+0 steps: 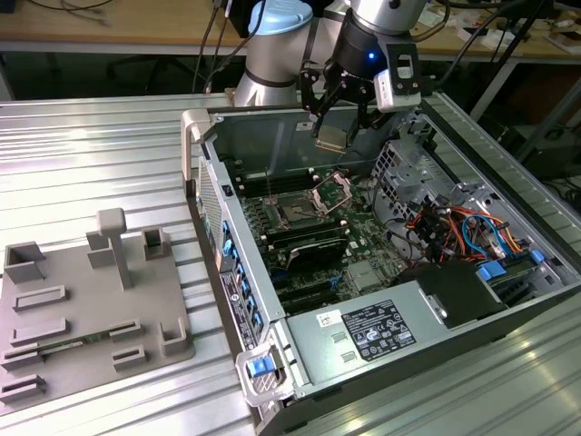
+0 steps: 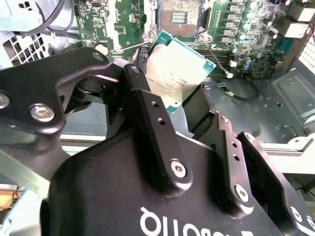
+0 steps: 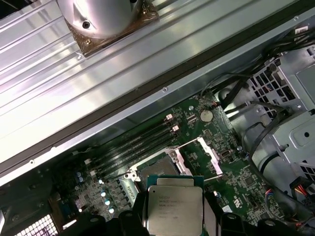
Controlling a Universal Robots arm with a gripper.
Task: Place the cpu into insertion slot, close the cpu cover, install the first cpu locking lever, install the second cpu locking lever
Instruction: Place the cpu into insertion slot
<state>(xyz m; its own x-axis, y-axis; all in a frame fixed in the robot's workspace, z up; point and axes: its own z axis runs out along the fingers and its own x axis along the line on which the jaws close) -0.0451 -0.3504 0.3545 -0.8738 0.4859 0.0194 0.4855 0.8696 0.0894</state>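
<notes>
gripper: clamping the chip [image 1: 329,139] between two black fingers [image 2: 147,113], one on each opposite edge; gripper [image 1: 338,127] is hanging in the upper middle of the exterior view, over the open computer case [image 1: 300,341]
chip location: riding in the air above the green board [image 1: 363,238], touching nothing but the fingers; sitting well apart from the socket [image 1: 297,211], up and toward the exterior view's right of it
chip facing: silvery top is facing both wrist cameras [image 2: 179,69] [image 3: 174,209], green rim showing around it
chip axis: near-square, so I cannot tell a long axis; in the second wrist view one corner is pointing toward the socket [image 2: 179,17]
socket: lying bare, contacts showing, nothing sitting in it [image 3: 158,169]
cover: metal frame [image 1: 334,191] is standing tilted up off the socket, at its side toward the exterior view's right
levers: two thin wire levers [image 2: 216,59] are slanting out on either side of the socket
other: grey parts tray [image 1: 91,309] is resting on the ribbed metal table [image 1: 91,154], lower left of the exterior view
</notes>
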